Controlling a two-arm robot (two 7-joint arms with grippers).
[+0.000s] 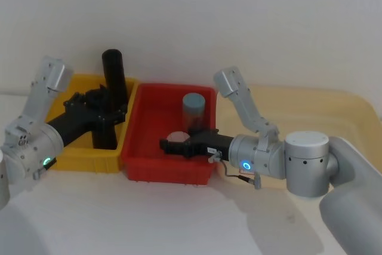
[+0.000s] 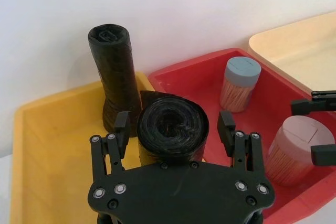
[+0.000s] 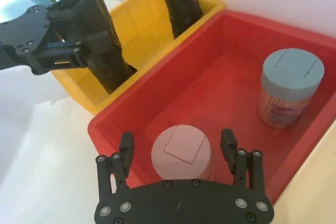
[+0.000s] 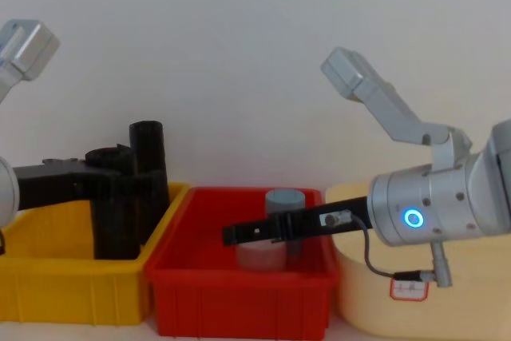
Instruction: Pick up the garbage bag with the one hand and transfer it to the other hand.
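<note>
Step in hand: the pick, not yet the lift.

- Left gripper (image 2: 175, 124) is inside the yellow bin (image 1: 80, 156), straddling the garbage bag (image 3: 107, 59) near its upper end.
- Its jaws are fully open around the roll. My wrist view shows a clear gap on both sides, so I read it as not clamped yet.
- The bag stands upright with its foot on the bin floor. A second black roll (image 2: 113, 72), taller, stands just behind it, near but apart.
- Right gripper (image 3: 176, 142) hangs low in the red bin (image 1: 167, 171), jaws wide on either side of the pink-lidded jar (image 3: 181, 161) and holding nothing. The blue-lidded jar (image 3: 290, 85) is farther back.

Next, as I judge it: close the left jaws firmly and lift straight up, keeping off the neighbouring roll. Then carry the bag toward the middle. The right gripper must rise out of the red bin, clear of the jar, and take the bag's free end before the left lets go.
</note>
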